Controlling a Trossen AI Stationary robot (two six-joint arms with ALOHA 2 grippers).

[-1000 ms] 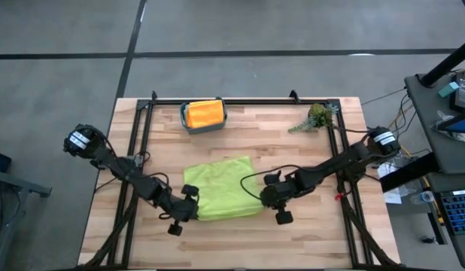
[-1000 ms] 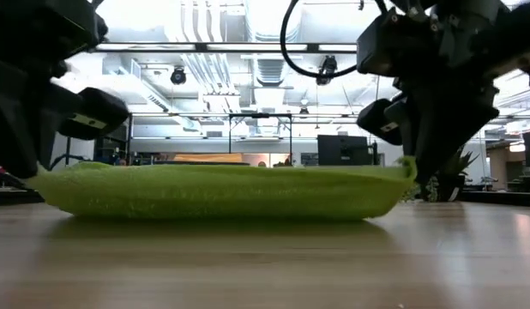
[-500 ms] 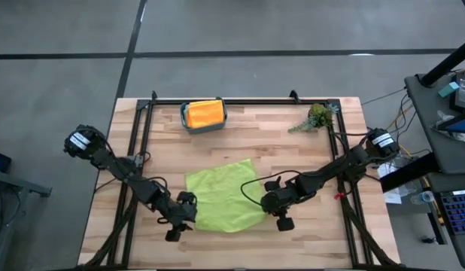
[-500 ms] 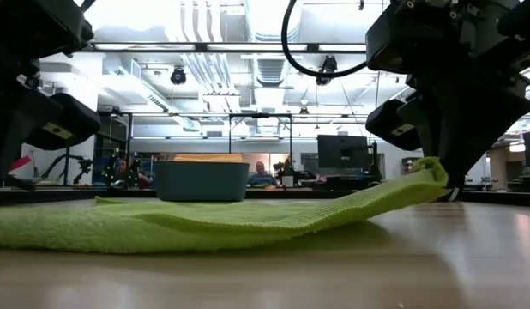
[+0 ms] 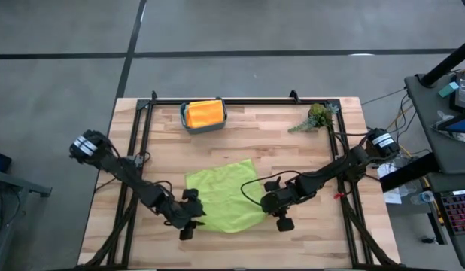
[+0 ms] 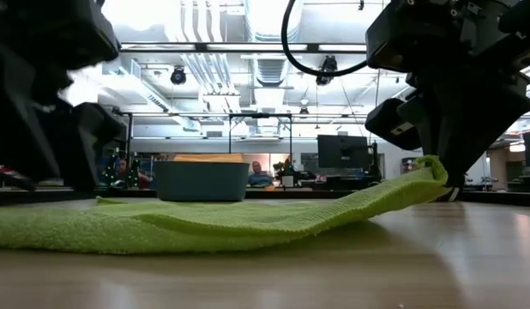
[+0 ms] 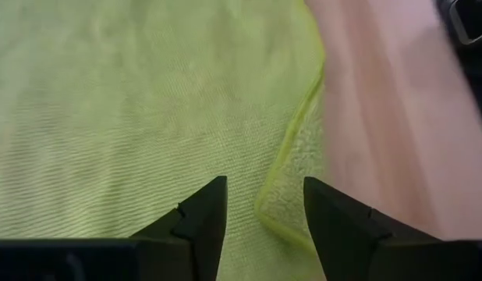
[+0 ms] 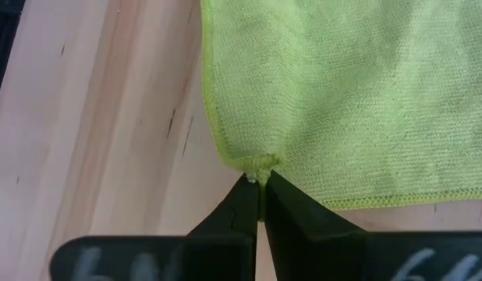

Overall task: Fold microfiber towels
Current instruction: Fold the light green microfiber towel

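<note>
A lime green microfiber towel (image 5: 225, 197) lies spread on the wooden table (image 5: 308, 158). Its right near corner is raised off the wood in the low view (image 6: 430, 170). My right gripper (image 5: 264, 202) is shut on that corner. My left gripper (image 7: 264, 207) stands open over the towel's left near corner (image 7: 292, 203), where a hemmed edge runs between its fingers. In the high view this gripper (image 5: 195, 217) is at the towel's near left. An orange towel (image 5: 204, 113) sits in a teal bin (image 5: 205, 129) at the far side. My right gripper pinches the towel's right near corner (image 8: 260, 165) between its two fingertips, and the cloth bunches there. The fingers slant down from the table's right. The corner is lifted clear, and the cloth slopes down from it to the table (image 6: 205, 225). Whether my left gripper touches the towel cannot be told.
A small green plant sprig (image 5: 317, 117) lies at the far right. A black metal frame (image 5: 240, 100) borders the table's far, left and right sides. Bare wood lies between the towel and the bin and along the near edge.
The towel's near edge was held up between both grippers. My left gripper has let go, and the towel's left part has dropped flat onto the wood. The right corner stays raised in my right gripper. My left gripper has shifted slightly toward the table's middle and rolled.
</note>
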